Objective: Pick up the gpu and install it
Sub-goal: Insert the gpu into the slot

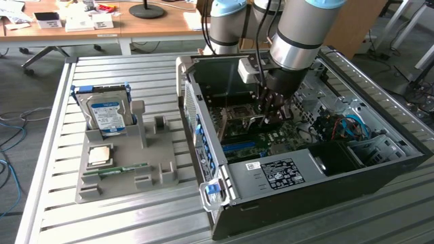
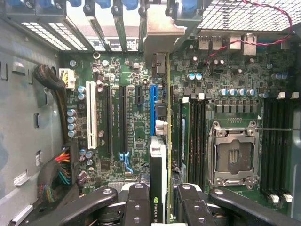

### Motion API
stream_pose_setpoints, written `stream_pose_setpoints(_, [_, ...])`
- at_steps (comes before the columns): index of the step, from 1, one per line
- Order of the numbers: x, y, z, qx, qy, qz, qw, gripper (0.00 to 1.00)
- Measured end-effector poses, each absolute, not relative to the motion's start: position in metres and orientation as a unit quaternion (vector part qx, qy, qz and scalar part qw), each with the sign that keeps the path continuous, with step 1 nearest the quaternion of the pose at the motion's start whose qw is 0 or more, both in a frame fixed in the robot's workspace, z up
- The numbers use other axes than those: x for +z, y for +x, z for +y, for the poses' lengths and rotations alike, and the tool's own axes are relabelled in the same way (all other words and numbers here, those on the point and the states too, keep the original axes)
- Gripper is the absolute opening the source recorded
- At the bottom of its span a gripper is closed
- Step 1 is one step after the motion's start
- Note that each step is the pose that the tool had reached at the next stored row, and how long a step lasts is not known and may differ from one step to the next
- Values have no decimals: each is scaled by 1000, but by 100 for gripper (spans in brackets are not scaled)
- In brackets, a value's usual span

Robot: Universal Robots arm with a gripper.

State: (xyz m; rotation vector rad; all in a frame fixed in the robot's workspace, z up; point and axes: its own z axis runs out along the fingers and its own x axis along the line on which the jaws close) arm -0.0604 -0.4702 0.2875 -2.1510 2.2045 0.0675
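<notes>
**While the claw (image 2: 161, 190) pinches the gpu (image 2: 159, 172) over the board**

Where the wrist view looks down past the claw, its two dark fingers (image 2: 139, 205) stand part-way closed. One presses on each face of the gpu, which is held on edge between them. The card runs straight away from the claw to its silver bracket (image 2: 162, 35) at the case's rear slot openings. It passes just beside a blue slot (image 2: 153, 106) on the motherboard (image 2: 134, 136); whether its edge sits in a slot cannot be told. White lettering on the card, right at the claw, reads NVIDIA, with further letters cut off. A CPU socket (image 2: 233, 153) lies to one side of the claw and a white slot (image 2: 91, 115) to the other.

In the exterior view the claw (image 1: 275, 114) reaches down into the open computer case (image 1: 305, 203), which lies on its side on a slatted metal table (image 1: 135, 223). This view adds what lies outside the case. Well apart from the claw, to the exterior view's left, a grey holder (image 1: 119, 184) carries an upright hard drive (image 1: 107, 114) with a blue-and-white label, a CPU chip (image 1: 100, 155) and a RAM stick (image 1: 125, 169). A white label (image 1: 278, 173) inside the case, nearer the camera than the claw, bears print too small to read.
</notes>
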Motion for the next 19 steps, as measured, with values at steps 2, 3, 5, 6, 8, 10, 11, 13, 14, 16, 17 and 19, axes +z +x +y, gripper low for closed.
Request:
stream_pose_setpoints(2, [286,-63,-470,22,-698,715,30,27])
stream_pose_setpoints(3, [285,-64,-470,22,-698,715,30,27])
stream_pose_setpoints(5, [284,-65,-470,22,-698,715,30,27])
stream_pose_setpoints(6, [284,-65,-470,22,-698,715,30,27])
stream_pose_setpoints(8, [282,-65,-470,22,-698,715,30,27])
stream_pose_setpoints(10, [280,-66,-470,22,-698,715,30,27])
stream_pose_setpoints(11, [278,-66,-470,22,-698,715,30,27])
stream_pose_setpoints(13, [277,-67,-470,22,-698,715,30,27])
stream_pose_setpoints(14, [277,-67,-470,22,-698,715,30,27])
stream_pose_setpoints(16, [276,-68,-470,22,-698,715,30,27])
stream_pose_setpoints(17, [276,-69,-470,22,-698,715,30,27])
stream_pose_setpoints(19, [276,-71,-470,22,-698,715,30,27])
